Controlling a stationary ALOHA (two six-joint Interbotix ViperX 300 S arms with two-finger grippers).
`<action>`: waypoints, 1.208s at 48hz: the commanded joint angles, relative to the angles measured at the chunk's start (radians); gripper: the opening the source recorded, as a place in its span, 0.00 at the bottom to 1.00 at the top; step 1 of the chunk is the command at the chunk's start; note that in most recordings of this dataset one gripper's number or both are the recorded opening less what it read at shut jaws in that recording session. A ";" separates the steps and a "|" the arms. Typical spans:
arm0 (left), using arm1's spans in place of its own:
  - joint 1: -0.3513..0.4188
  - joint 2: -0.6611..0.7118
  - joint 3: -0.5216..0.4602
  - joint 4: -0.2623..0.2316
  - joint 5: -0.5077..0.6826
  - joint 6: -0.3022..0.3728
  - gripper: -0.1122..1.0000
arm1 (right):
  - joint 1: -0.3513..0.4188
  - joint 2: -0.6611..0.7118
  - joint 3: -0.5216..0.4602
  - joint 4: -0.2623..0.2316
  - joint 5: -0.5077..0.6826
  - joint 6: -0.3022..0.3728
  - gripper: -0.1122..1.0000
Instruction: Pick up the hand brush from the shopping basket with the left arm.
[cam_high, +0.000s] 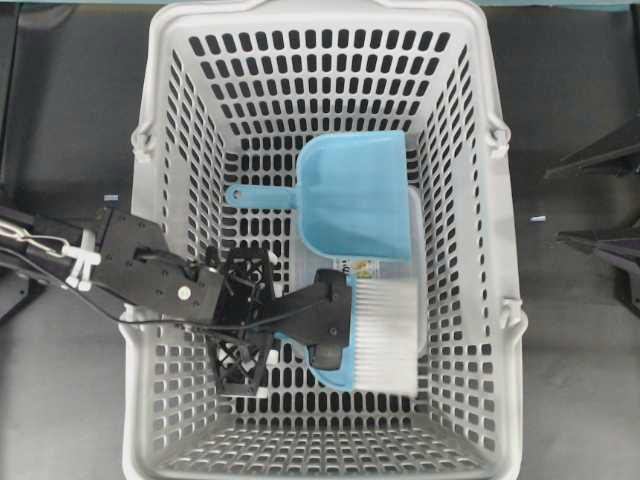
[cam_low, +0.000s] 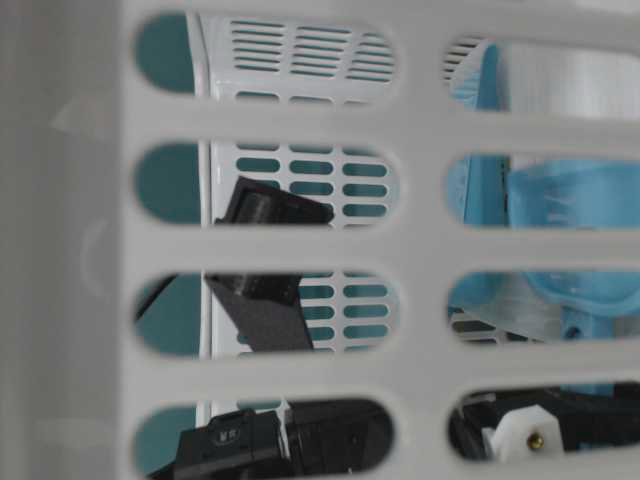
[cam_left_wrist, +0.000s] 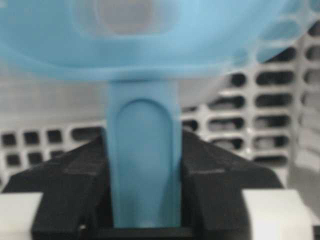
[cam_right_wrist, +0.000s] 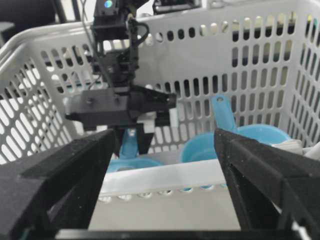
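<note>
The light-blue hand brush (cam_high: 385, 330) lies inside the grey shopping basket (cam_high: 155, 120), its white bristles pointing right. My left gripper (cam_high: 330, 318) reaches in from the left and is shut on the brush's slim handle (cam_left_wrist: 145, 150). The black fingers (cam_left_wrist: 215, 170) press it from both sides. The right wrist view shows the same grip (cam_right_wrist: 131, 137) above the brush head (cam_right_wrist: 132, 164). My right gripper (cam_high: 592, 200) is open and empty outside the basket on the right, its fingers (cam_right_wrist: 55, 175) facing the basket rim (cam_right_wrist: 165, 177).
A blue dustpan scoop (cam_high: 355, 195) lies in the basket just behind the brush, on a clear flat package (cam_high: 365, 268). It also shows in the right wrist view (cam_right_wrist: 240, 140). The basket's high slotted walls (cam_low: 300, 240) enclose the left gripper on all sides.
</note>
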 joint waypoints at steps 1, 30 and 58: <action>-0.005 -0.023 -0.017 0.003 -0.002 0.003 0.31 | -0.002 0.005 -0.008 0.003 -0.009 0.000 0.79; 0.011 -0.267 -0.370 0.003 0.457 0.003 0.31 | -0.003 0.002 0.000 0.003 -0.017 0.000 0.79; 0.021 -0.285 -0.428 0.003 0.476 0.006 0.31 | -0.002 0.000 0.000 0.003 -0.025 0.000 0.79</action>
